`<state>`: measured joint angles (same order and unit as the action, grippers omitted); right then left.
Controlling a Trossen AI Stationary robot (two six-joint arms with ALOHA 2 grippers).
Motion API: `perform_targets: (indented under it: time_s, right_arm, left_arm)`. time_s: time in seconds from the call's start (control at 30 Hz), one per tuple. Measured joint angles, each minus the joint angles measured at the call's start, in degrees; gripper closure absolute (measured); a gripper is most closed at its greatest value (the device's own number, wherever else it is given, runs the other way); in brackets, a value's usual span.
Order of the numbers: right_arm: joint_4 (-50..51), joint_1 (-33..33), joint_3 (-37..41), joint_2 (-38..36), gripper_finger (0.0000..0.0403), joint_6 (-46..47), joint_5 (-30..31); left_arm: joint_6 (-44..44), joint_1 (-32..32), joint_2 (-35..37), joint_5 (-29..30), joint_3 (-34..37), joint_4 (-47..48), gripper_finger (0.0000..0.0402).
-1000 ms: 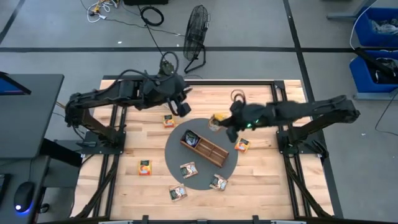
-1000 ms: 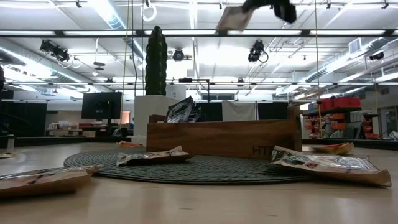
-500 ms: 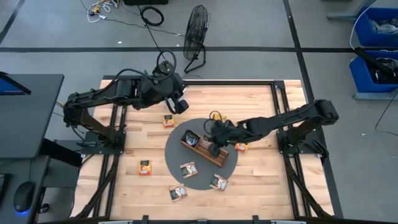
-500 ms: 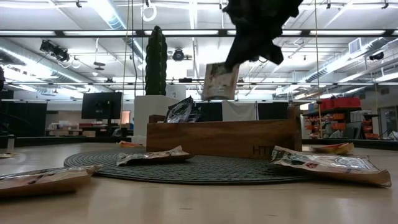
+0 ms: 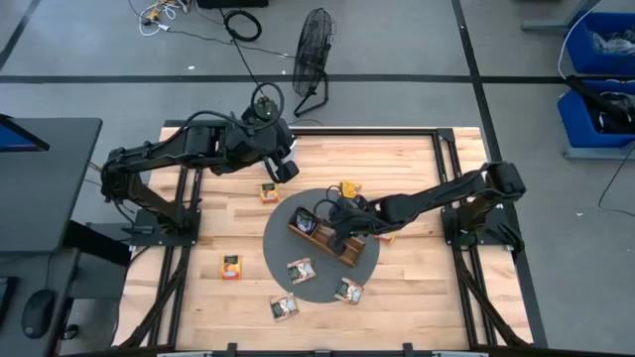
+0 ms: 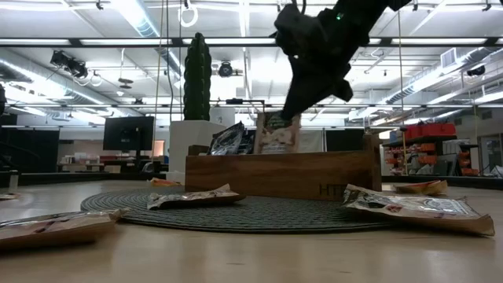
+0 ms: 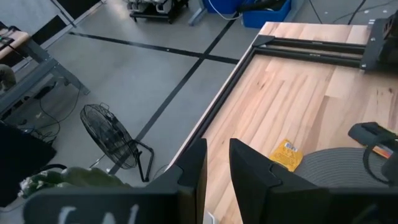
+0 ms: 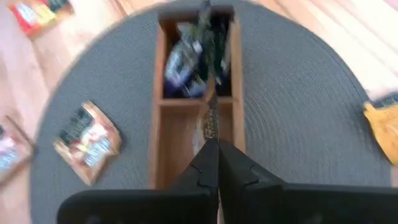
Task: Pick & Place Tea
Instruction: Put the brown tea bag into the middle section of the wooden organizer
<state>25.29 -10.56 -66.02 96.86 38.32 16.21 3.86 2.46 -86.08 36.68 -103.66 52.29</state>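
Lowered from high above the table, a pale packet (image 6: 277, 132) is pinched in the right gripper (image 6: 295, 106) over the tray (image 6: 277, 174), apparently its middle compartment, where release is called for next.

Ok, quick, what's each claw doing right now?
Left claw: slightly open, empty, waiting at the table's far side.
Right claw: shut on a pale tea packet, above the wooden tray.

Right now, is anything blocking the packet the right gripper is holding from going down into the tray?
Nothing visible does. The right gripper holds a pale tea packet directly over the wooden tray. A dark packet already fills the neighbouring end compartment.
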Motion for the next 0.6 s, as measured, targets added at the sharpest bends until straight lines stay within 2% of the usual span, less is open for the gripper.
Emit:
perform_targets:
  time_s: [0.33,0.6]
  right_arm:
    - [0.48,0.28,0.02,1.07,0.0403,-1.37,1.18]
    - [1.06,0.40,0.04,1.07,0.0387,-1.31,-1.25]
  left_arm:
    - [0.02,0.00,0.00,0.00,0.00,-0.66,0.0328]
    - [0.74,0.00,0.00,0.00,0.01,-1.04,0.0328]
